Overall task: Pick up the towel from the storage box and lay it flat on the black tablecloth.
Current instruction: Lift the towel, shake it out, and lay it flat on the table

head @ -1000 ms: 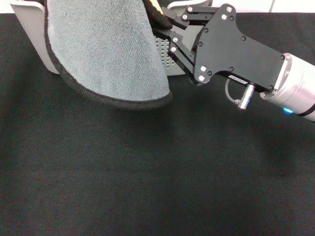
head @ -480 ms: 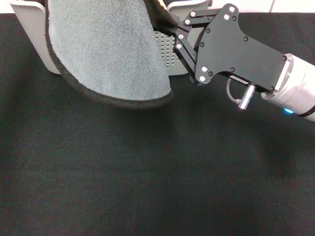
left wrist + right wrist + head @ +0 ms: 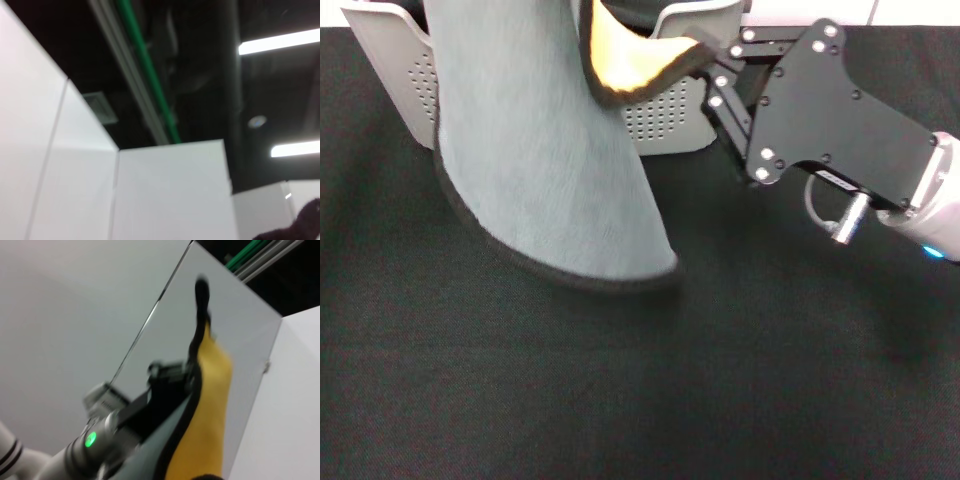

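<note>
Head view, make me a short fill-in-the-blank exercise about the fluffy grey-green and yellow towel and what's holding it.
1. The fluffy grey-green and yellow towel hangs in front of the light grey perforated plastic storage box, its turned-over corner showing the ____ face.
2. The right gripper grips the towel's ____ stitched edge with its fingers.
3. The towel's lower rounded edge hangs over the wide black ____.

Missing words: yellow; black; tablecloth
</note>
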{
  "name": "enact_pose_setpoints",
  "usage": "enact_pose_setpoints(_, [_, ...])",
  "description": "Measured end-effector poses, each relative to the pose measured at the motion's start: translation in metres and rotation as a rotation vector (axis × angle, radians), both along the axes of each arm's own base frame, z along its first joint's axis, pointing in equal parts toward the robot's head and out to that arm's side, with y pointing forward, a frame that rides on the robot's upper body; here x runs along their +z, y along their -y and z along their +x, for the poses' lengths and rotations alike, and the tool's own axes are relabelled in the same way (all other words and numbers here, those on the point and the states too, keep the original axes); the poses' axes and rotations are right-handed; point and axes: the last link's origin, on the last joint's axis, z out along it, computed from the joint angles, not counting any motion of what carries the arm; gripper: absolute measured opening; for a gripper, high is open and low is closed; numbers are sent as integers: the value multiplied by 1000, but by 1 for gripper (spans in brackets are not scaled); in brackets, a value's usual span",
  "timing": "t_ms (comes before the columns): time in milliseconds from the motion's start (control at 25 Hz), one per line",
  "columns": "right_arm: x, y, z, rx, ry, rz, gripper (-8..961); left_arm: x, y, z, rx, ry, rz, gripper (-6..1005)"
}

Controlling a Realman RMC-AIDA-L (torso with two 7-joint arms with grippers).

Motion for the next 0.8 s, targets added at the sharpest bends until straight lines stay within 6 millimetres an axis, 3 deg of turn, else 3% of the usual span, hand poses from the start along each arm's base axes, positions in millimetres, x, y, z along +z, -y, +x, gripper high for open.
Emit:
enact_pose_setpoints(280, [21,8,6,-32,-76,63,10,-39,8,-38,119,-116,14,41])
enact_pose_setpoints(800, [44,15,-8,-9,-169,92,12,-84,26,-69,165,-243,-9,45])
